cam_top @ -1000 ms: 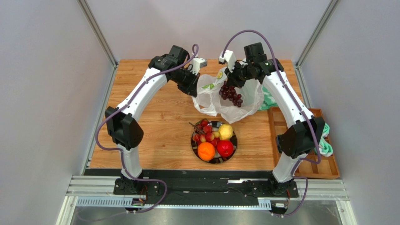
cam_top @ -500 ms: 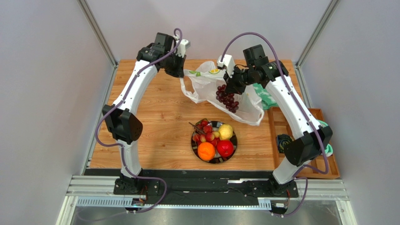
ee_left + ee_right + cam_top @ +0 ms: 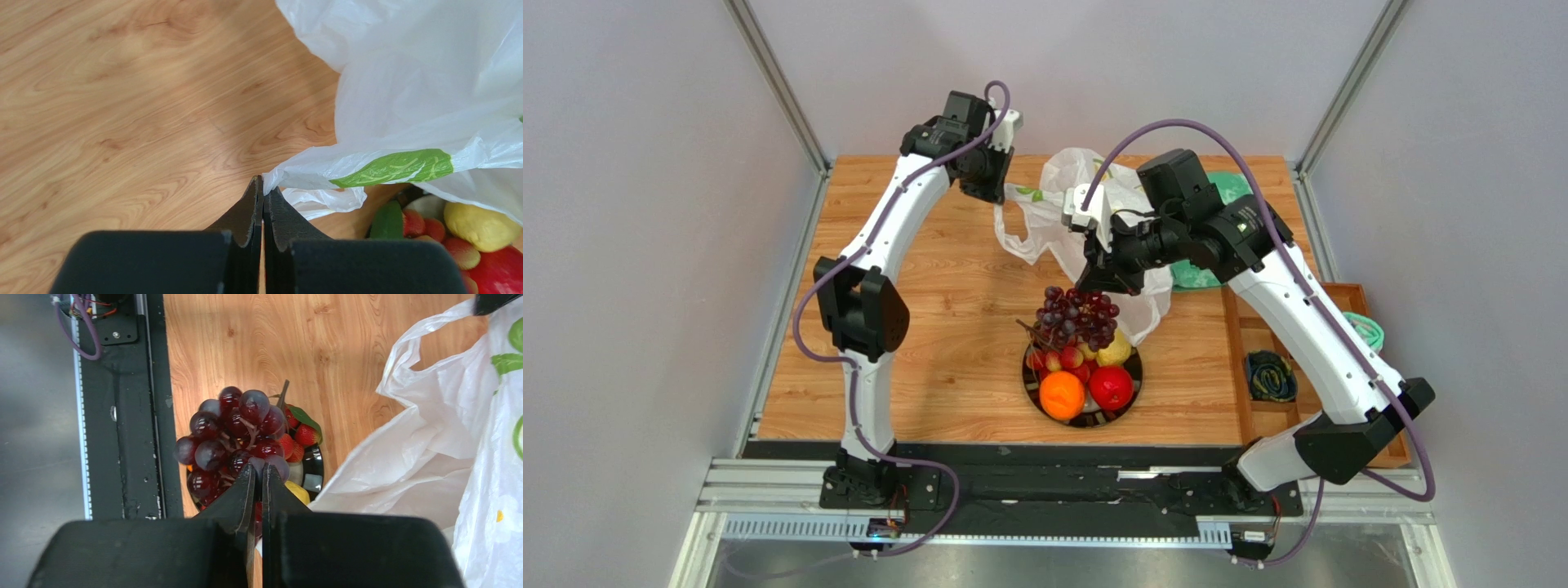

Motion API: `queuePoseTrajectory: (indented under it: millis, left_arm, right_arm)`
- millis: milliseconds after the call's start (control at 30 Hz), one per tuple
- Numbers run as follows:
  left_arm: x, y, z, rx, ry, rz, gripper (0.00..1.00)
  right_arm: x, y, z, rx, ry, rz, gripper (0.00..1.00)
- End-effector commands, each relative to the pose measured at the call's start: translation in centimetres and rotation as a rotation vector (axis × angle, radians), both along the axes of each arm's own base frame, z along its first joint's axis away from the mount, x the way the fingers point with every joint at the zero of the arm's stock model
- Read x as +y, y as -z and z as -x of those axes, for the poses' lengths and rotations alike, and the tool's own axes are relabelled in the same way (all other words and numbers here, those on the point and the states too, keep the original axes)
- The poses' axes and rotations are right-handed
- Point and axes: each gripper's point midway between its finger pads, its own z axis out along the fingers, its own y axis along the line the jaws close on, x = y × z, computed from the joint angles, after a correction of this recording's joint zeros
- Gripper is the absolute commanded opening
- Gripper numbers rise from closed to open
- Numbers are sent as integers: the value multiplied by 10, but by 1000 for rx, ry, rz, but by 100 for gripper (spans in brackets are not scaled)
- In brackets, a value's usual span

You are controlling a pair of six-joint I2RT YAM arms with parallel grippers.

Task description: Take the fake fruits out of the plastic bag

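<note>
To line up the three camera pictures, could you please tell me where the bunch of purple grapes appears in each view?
Top external: the purple grapes hang at centre, over the plate, under the right gripper.
Left wrist: not in it.
Right wrist: centre left, at the fingertips, over the plate.
Shared landmark: the plastic bag, upper right in the left wrist view, right side in the right wrist view.

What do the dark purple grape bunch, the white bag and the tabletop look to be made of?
Dark purple grape bunch: likely glossy moulded plastic; each globe carries a sharp highlight.
Translucent white bag: thin plastic film, crinkled and semi-sheer.
Tabletop: light wood or wood-look laminate, with matt grain; cannot tell which.
</note>
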Motion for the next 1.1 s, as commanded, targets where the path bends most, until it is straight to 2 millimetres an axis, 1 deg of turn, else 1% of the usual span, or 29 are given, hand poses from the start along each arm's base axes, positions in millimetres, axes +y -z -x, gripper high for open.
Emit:
queuePoseTrajectory:
  millis: [0, 33, 100, 200, 300, 333, 367, 433, 467, 500, 600, 633, 700, 767, 867, 1067]
  left_arm:
    - [56, -31, -24, -112, -241, -78, 0]
    - [69, -34, -26, -123, -301, -100, 0]
    - [91, -44, -25, -140, -354, -105, 0]
    - [113, -52, -18, -143, -408, -99, 0]
    - [128, -55, -8, -145, -451, -118, 0]
    - [131, -51, -4, -133, -461, -126, 0]
    - [133, -58, 0, -145, -466, -123, 0]
    - [136, -58, 4, -147, -471, -133, 0]
    - [137, -63, 5, -160, -474, -134, 0]
    - [141, -62, 5, -163, -483, -147, 0]
    - [150, -65, 1, -174, -486, -161, 0]
    - [152, -65, 1, -172, -488, -160, 0]
    - [157, -65, 0, -171, -491, -154, 0]
    - [160, -61, 1, -156, -492, -156, 0]
    - [162, -54, 1, -136, -492, -151, 0]
    - [159, -48, 1, -116, -472, -143, 0]
  right_arm:
    - [6, -16, 11, 15, -16, -52, 0]
    - [7, -16, 13, 20, -23, -53, 0]
    - [7, -14, 13, 28, -24, -47, 0]
    - [8, -11, 13, 44, -33, -34, 0]
    - [8, -6, 15, 66, -48, -12, 0]
    - [6, -5, 15, 65, -55, -4, 0]
    - [5, 0, 17, 82, -60, 15, 0]
    - [2, 6, 17, 88, -63, 37, 0]
    - [1, 10, 18, 88, -74, 53, 0]
    - [-1, 18, 18, 98, -76, 70, 0]
    - [-2, 30, 13, 91, -72, 94, 0]
    - [-3, 39, 13, 100, -69, 112, 0]
    - [-3, 47, 10, 99, -71, 128, 0]
    - [-6, 58, 9, 112, -72, 153, 0]
    - [-5, 69, 6, 115, -73, 166, 0]
    - [-1, 80, -1, 120, -71, 176, 0]
